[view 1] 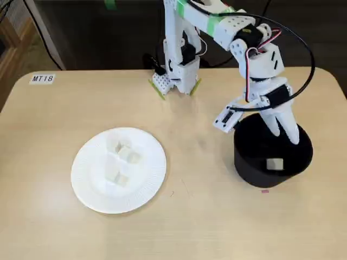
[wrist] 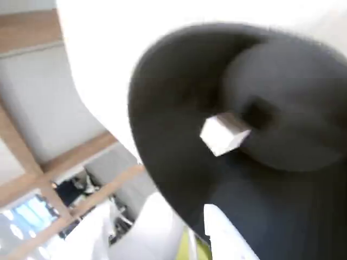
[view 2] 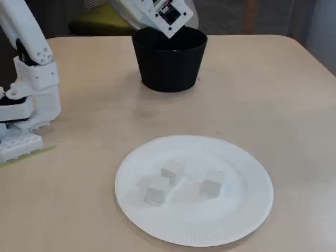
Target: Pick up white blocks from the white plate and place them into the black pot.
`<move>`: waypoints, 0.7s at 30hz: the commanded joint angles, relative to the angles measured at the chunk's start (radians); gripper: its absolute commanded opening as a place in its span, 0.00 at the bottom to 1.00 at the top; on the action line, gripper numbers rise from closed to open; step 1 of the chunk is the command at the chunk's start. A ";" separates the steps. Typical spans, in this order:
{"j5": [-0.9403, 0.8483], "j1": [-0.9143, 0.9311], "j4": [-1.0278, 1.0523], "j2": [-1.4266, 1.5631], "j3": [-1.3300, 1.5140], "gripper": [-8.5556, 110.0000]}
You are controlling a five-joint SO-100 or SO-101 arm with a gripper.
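Observation:
The black pot stands on the right of the table in a fixed view, and at the back in the other fixed view. My gripper hangs over the pot's mouth, open and empty, its tips dipping inside. One white block lies free inside the pot and also shows, blurred, in the wrist view, apart from a fingertip. The white plate holds three white blocks.
The arm's white base stands at the table's far edge. A label reading MT18 is in the far left corner. A small pink mark lies on the table just in front of the pot.

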 commanded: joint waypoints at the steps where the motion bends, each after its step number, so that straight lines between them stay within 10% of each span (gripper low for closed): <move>1: -0.017 0.097 0.048 0.055 -0.057 0.12; 13: -0.339 0.853 0.693 0.035 -0.213 0.05; 21: -0.380 1.207 0.600 0.069 0.034 0.05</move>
